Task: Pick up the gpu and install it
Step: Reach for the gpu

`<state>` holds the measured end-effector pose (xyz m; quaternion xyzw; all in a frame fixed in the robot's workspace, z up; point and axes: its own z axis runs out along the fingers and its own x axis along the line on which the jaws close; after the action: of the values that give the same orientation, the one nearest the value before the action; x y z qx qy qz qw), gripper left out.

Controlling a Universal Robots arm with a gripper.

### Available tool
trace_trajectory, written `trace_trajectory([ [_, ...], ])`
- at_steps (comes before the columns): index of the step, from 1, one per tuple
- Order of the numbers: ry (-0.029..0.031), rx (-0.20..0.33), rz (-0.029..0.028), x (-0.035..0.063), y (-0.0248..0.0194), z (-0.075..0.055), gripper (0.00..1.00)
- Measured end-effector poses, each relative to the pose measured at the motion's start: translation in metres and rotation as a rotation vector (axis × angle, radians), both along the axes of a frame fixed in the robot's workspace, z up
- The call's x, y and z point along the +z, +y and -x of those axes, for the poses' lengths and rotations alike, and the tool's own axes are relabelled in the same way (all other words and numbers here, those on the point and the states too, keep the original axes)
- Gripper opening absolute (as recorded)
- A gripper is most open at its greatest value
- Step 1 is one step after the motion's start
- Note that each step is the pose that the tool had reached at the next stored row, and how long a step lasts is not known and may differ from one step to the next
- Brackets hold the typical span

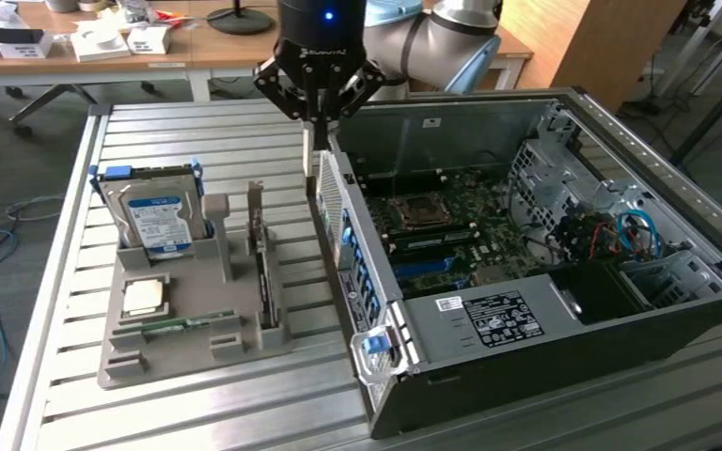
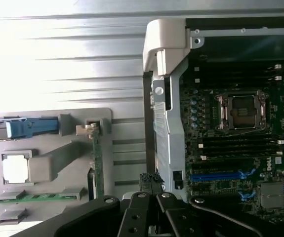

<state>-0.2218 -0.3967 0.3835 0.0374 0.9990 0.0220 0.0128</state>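
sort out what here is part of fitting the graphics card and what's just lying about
For the job:
- graphics card, standing in the grey tray
- open computer case
- tool, shut, above the case's back wall

Lying about:
- hard drive
- memory stick
- processor chip
- boxes on the desk

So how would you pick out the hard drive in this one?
Left of the open computer case in the exterior view, a grey holder sits on the slatted table. The hard drive stands upright at its far end: a thick silver block with a blue label and blue rails, unlike the narrow green stick lying at the near end.
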Motion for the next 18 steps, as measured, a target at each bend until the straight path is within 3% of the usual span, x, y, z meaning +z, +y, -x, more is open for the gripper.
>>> trace_trajectory([
  [18,0.0,0.0,0.0036,-0.0075,0.0043,0.06,0.11],
])
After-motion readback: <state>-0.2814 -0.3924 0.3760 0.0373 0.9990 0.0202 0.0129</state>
